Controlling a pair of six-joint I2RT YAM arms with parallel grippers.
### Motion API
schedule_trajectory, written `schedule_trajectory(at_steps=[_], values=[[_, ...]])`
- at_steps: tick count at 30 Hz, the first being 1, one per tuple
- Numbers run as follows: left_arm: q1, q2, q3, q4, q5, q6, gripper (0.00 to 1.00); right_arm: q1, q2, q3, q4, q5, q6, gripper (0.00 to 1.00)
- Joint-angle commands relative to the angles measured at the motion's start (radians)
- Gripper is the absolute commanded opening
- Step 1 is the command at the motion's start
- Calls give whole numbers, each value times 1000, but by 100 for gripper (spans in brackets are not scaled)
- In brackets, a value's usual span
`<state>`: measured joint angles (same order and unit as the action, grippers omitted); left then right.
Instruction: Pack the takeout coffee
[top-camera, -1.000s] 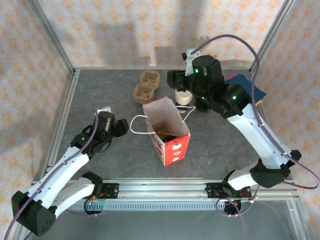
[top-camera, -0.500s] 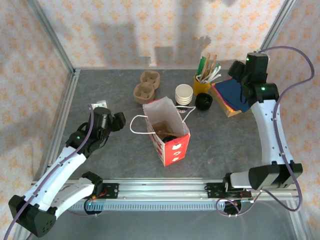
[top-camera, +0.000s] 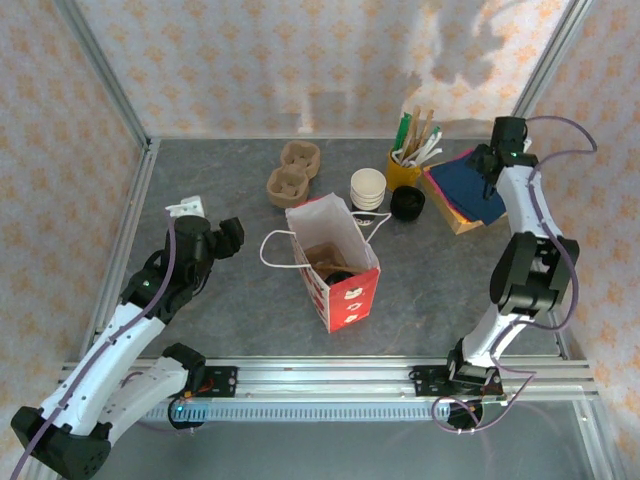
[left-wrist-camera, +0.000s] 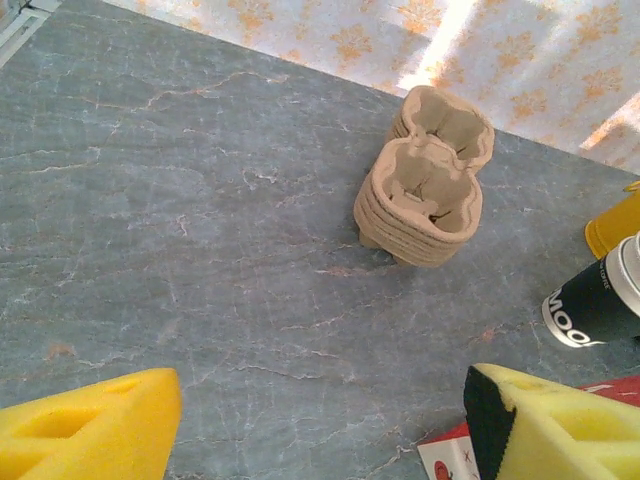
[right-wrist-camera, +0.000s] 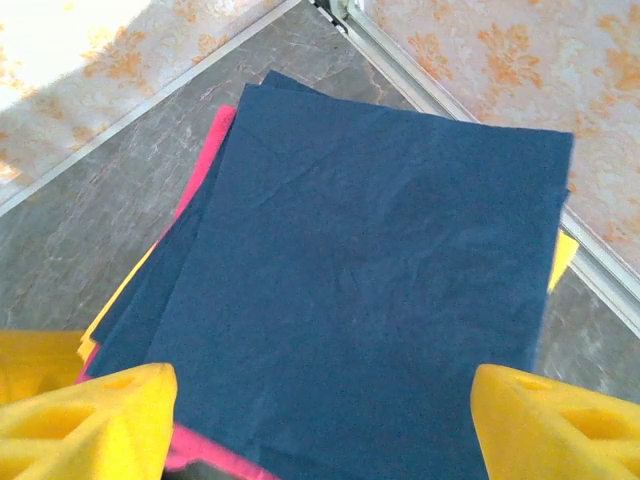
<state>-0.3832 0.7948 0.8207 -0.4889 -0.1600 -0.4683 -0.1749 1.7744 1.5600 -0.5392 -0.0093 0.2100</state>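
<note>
The small white paper coffee cup with a dark band (top-camera: 368, 186) stands upright on the grey counter (top-camera: 220, 330), just behind the red-and-white paper bag (top-camera: 350, 295). The left gripper (left-wrist-camera: 325, 400) and right gripper (right-wrist-camera: 320, 400) both hang with fingers apart, empty. I'd grip the cup lightly round its wall, keep it upright and lower it straight into the bag. I count several cups, 1 bag, 2 grippers.

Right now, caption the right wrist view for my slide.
Open right fingers over a navy sheet topping a stack of coloured sheets.
</note>
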Motion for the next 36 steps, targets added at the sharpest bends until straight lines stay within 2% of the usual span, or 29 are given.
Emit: schedule_trajectory(at_steps=[1, 13, 24, 32, 36], values=[[8, -8, -24, 36, 16, 24, 77, -5, 21, 34, 21, 44, -27, 78], [8, 9, -48, 41, 15, 31, 78, -20, 255, 176, -46, -6, -57, 83], [7, 17, -40, 22, 6, 21, 78, -21, 391, 228, -77, -56, -64, 85], [8, 17, -38, 23, 15, 14, 78, -21, 407, 188, -61, -54, -62, 82], [8, 17, -37, 20, 16, 13, 78, -21, 408, 176, -65, -56, -65, 76]])
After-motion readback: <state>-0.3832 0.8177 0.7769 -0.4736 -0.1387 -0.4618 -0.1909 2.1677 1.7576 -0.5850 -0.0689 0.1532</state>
